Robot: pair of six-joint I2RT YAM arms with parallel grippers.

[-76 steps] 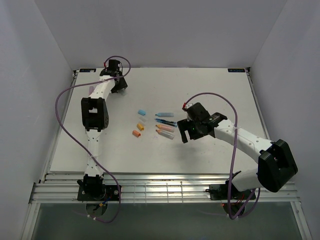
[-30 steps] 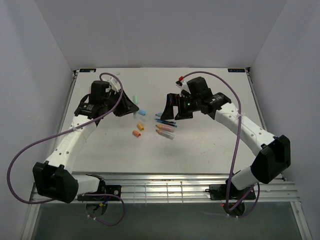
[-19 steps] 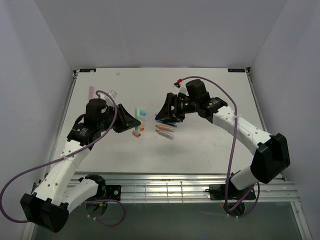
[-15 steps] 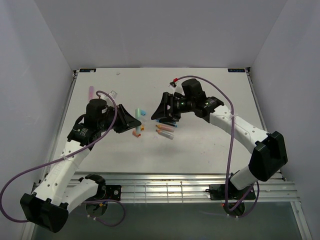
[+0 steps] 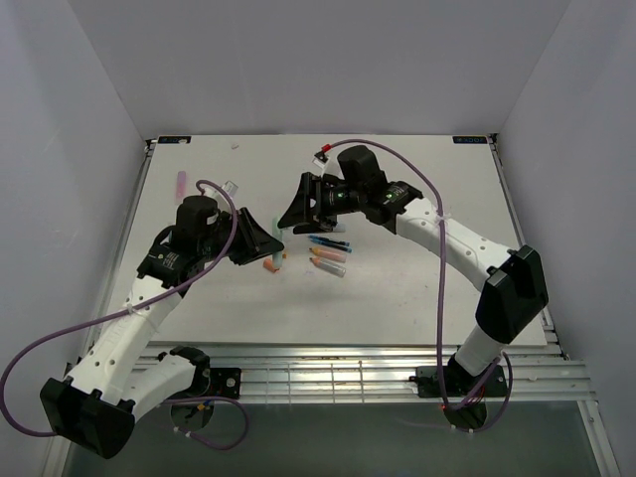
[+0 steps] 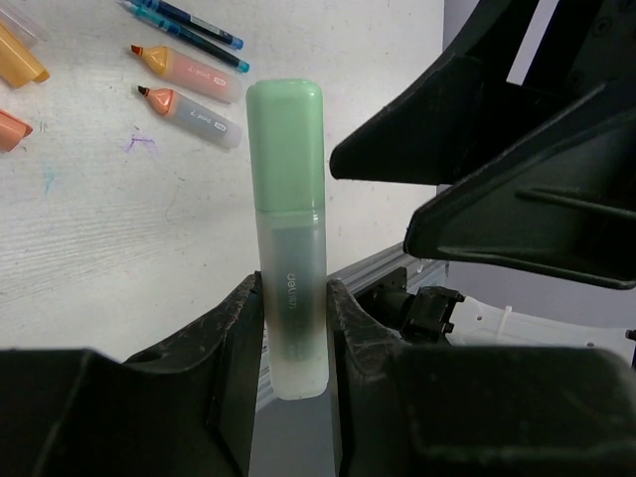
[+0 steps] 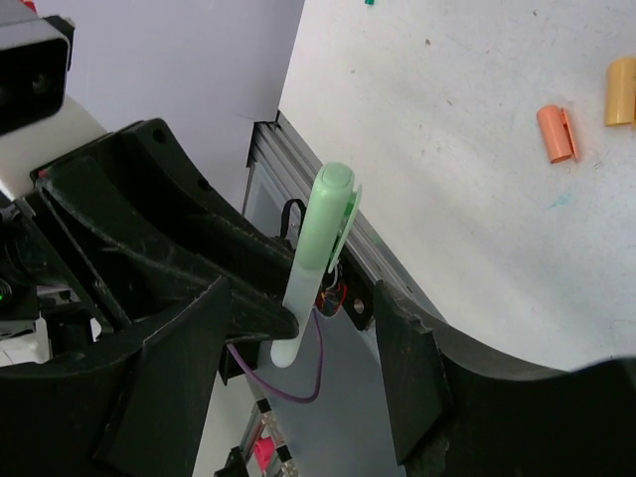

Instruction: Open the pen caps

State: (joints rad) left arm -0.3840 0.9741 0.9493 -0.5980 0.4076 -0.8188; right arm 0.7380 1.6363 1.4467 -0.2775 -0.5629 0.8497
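My left gripper (image 6: 293, 298) is shut on the frosted body of a green highlighter (image 6: 290, 253), which stands straight out from the jaws. Its green pen cap (image 6: 284, 139) is on the far end. In the top view the left gripper (image 5: 260, 238) and right gripper (image 5: 285, 223) meet above the table. In the right wrist view the green highlighter (image 7: 316, 260) stands between the fingers of my right gripper (image 7: 313, 333). The jaws are apart and the right finger (image 7: 407, 383) is clear of the cap (image 7: 330, 214).
Two uncapped orange-tipped highlighters (image 6: 189, 72) and thin blue pens (image 6: 194, 22) lie on the white table (image 5: 417, 288). Loose orange caps (image 7: 556, 132) lie near them. A pink pen (image 5: 181, 183) lies at the far left. The slotted metal table edge (image 5: 328, 373) is in front.
My right gripper has moved left to the left gripper and its jaws have narrowed around the green highlighter's cap end. The left gripper has closed on the highlighter and lifted it well above the table.
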